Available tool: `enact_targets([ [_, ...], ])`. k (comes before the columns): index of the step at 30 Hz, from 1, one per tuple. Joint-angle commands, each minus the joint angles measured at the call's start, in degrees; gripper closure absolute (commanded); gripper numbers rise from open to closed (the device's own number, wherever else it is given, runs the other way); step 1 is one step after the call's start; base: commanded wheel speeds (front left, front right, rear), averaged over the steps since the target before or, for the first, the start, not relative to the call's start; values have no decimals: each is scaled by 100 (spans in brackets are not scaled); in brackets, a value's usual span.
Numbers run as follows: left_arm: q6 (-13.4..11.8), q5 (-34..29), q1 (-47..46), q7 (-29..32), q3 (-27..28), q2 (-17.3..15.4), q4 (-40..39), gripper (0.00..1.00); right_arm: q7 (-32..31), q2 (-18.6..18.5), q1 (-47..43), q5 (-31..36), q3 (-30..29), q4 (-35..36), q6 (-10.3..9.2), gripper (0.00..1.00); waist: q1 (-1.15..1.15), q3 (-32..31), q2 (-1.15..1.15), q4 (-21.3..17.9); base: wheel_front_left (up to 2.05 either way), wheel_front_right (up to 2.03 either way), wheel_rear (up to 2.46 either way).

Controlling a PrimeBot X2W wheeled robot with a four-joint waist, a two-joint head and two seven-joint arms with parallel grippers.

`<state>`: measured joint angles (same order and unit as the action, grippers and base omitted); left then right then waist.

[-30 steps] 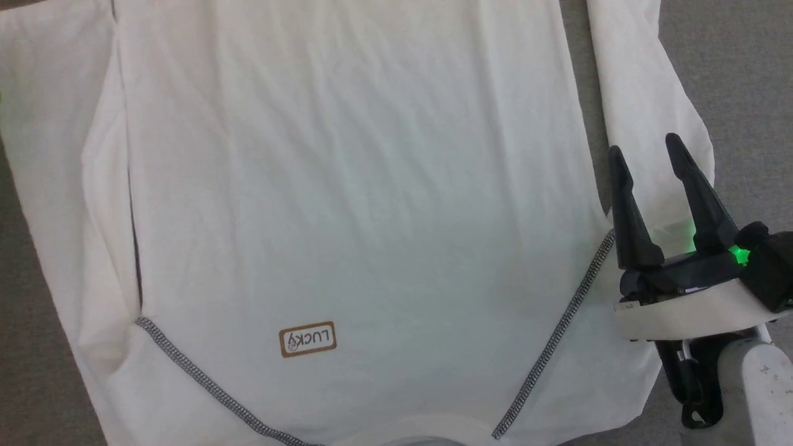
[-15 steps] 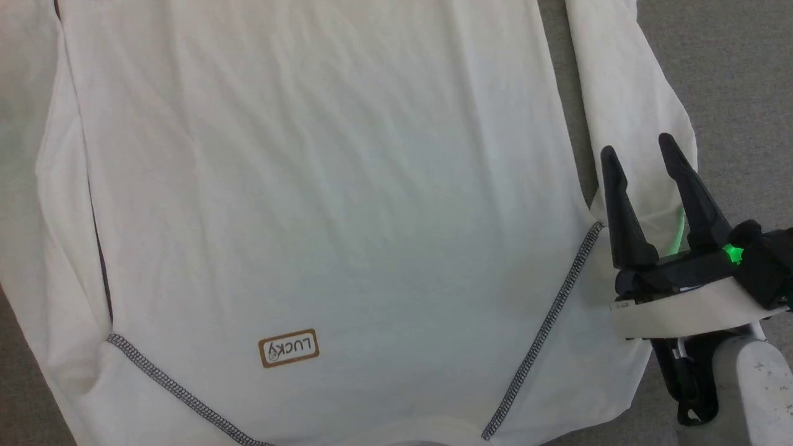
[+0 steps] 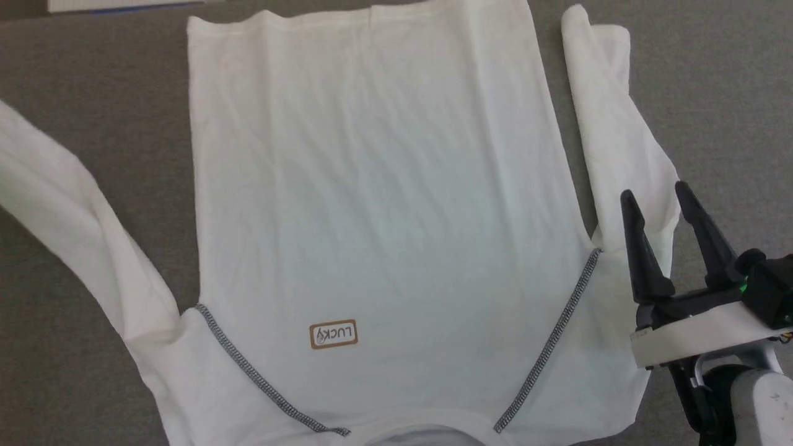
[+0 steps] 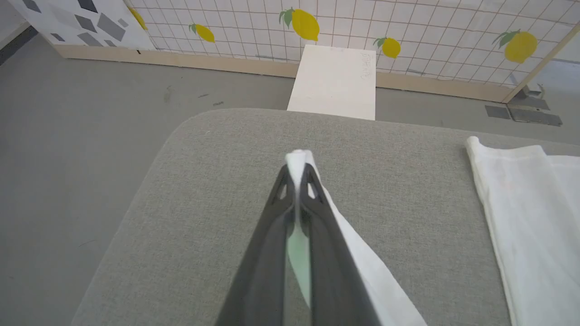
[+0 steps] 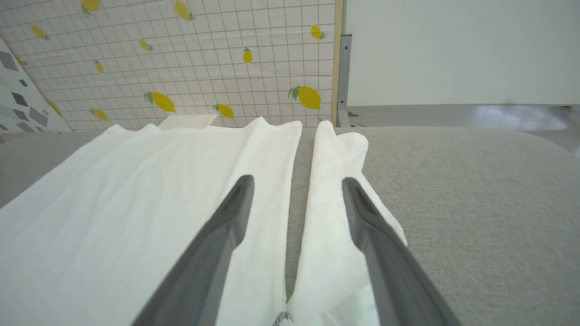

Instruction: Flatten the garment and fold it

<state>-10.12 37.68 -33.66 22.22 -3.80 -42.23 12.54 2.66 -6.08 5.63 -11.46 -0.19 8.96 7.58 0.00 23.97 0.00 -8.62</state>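
Observation:
The garment (image 3: 384, 186) lies spread front-up on the grey padded table (image 3: 93, 93), its brown-bordered label (image 3: 333, 334) near me. Its left sleeve (image 3: 68, 210) stretches out and away to the left edge of the head view. In the left wrist view my left gripper (image 4: 297, 168) is shut on the end of that sleeve (image 4: 362, 258), with white fabric pinched between the tips. My right gripper (image 3: 654, 192) stands open over the right sleeve (image 3: 607, 124), close to the armpit seam. The right wrist view has the right gripper (image 5: 297, 181) straddling the gap between body and sleeve (image 5: 331, 194).
A rigid white box (image 4: 335, 81) stands on the floor beyond the table's far edge, against a tiled wall with lemon prints (image 4: 408, 18). The table's rounded corner (image 4: 181, 127) is just ahead of the left gripper. Bare table lies right of the right sleeve (image 5: 476, 190).
The head camera has shifted, now taking in the garment's hem. The left sleeve, earlier lying along the body, is drawn out to the left. The left gripper has shut on its end.

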Motion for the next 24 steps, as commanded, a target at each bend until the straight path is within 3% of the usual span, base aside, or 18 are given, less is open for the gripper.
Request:
enact_targets([
  [1,74,140,375,-201,199,-83,-75,100,-85,23,-192,27,-84,45,-9,0,0,-885,0,615,0,0,0],
  [9,109,433,1363,-537,737,-210,-465,100,-294,84,-637,73,-282,236,-9,0,0,-1310,0,905,0,0,0],
  [17,-230,535,2259,-529,1287,-308,-1830,100,-388,137,-820,59,-298,338,-9,0,0,-1541,0,998,0,0,0],
  [20,-319,558,2487,-454,1292,-245,-2533,100,-415,150,-877,52,-309,355,-9,0,0,-1565,0,1018,0,0,0],
  [24,-345,611,2496,-349,894,15,-3364,100,-441,161,-912,48,-326,360,-9,0,0,-1588,0,1026,0,0,0],
])
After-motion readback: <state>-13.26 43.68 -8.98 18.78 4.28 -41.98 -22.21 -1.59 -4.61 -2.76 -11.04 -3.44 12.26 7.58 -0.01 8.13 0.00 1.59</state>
